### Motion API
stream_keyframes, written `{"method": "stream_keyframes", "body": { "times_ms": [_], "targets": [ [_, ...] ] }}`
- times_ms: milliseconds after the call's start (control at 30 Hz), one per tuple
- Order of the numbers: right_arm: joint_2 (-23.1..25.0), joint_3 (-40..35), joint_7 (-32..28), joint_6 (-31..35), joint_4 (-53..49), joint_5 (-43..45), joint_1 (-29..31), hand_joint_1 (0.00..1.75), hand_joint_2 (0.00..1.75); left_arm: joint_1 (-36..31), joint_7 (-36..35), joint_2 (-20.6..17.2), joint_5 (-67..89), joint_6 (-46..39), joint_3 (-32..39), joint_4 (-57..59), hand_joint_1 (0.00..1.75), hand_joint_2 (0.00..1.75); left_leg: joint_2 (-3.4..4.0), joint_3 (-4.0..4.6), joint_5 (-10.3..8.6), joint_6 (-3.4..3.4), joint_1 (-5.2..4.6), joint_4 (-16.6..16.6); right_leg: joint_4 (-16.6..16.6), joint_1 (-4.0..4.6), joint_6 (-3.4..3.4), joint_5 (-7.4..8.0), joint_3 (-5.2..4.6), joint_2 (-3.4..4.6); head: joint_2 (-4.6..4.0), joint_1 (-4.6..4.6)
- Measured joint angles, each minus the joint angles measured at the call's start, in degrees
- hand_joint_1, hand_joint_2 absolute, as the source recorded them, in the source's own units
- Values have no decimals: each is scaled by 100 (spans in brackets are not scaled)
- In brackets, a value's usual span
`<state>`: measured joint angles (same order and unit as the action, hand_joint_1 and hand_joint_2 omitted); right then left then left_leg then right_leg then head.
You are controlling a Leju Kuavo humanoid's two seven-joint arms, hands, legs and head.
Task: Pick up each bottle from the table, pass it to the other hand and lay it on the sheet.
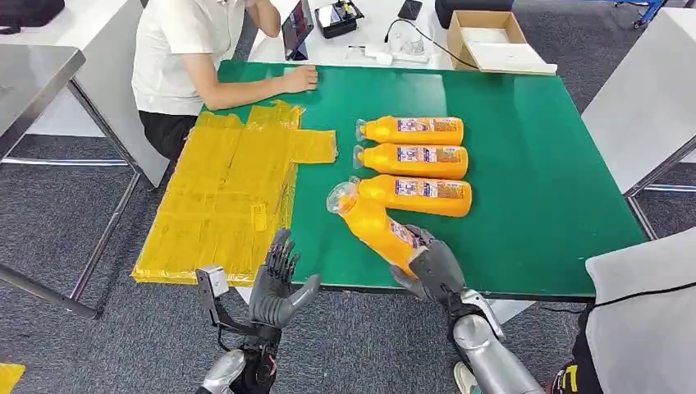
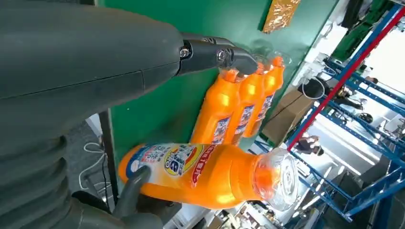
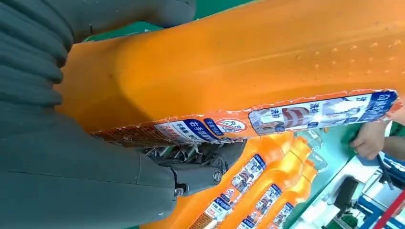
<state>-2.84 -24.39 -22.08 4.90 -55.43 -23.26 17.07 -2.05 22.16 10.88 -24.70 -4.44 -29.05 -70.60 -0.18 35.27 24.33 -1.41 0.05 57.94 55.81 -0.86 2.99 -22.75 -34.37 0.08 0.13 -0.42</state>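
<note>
While your right hand [image 1: 432, 267] grips the orange bottle [image 1: 373, 222] by its base above the table's [image 1: 533, 156] near edge, bring its cap end toward the waiting left hand [image 1: 277, 283], fingers spread, holding nothing.

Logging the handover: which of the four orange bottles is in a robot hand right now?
The tilted bottle nearest the robot, gripped at its base by the right hand. The other three bottles lie side by side on the green table, untouched.

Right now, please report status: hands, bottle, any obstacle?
Right hand holds bottle, lifted. Left hand open, waiting. Three bottles on table. Sheet clear.
</note>
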Motion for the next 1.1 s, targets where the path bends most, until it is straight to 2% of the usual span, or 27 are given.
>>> {"method": "stream_keyframes", "body": {
  "times_ms": [167, 400, 800, 1100],
  "targets": [
    [79, -89, -208, -249, -17, 13, 1, 175, 175, -83, -149, -33, 312, -24, -94, 196, 0, 175, 0, 1, 0, 0, 1, 0, 1, 1, 0, 0, -2, 0, 0, 0],
    [323, -605, -282, -437, -20, 15, 140, 175, 175, -277, -109, -33, 665, 52, -264, 487, 0, 175, 1, 3, -4, 3, 4, 0, 2, 4, -1, 0, -5, -2, 0, -2],
    [525, -1342, -481, -573, -20, 138, 280, 175, 175, -459, -304, 53, -196, 306, -278, 745, 0, 175, -2, 9, -4, 2, 3, 0, 2, 3, -1, 0, -9, -5, 0, 0],
    [553, -1534, -501, -575, -9, 203, 332, 175, 175, -491, -208, 92, -454, 398, -280, 689, 0, 175, -2, 10, -4, 2, 3, 0, 2, 3, -1, 0, -11, -5, 0, 0]
  ]
}}
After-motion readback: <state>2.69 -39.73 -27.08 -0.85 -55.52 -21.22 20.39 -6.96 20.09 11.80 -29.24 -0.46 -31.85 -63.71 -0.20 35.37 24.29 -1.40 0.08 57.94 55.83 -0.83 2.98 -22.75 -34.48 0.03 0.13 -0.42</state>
